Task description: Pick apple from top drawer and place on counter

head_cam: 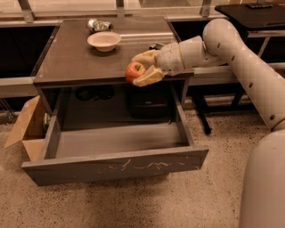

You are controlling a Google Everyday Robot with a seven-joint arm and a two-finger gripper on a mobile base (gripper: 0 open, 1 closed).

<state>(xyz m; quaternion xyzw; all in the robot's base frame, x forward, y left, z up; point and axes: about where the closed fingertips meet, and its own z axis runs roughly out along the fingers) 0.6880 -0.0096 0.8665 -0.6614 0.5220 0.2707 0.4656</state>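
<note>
The red and yellowish apple (133,71) is held between the pale fingers of my gripper (141,69), which is shut on it. It hangs over the front right edge of the dark counter (71,55), just above the surface. The top drawer (116,165) stands pulled wide open below, and its grey inside holds black items at the back. Its flat front bears pale scratches. My white arm (231,49) reaches in from the right.
A pale shallow bowl (103,40) and a shiny crumpled object (98,24) sit at the counter's back. A small dark item (156,45) lies behind the gripper. A brown cardboard box (26,127) stands left of the drawer. A black desk (249,13) is at the right.
</note>
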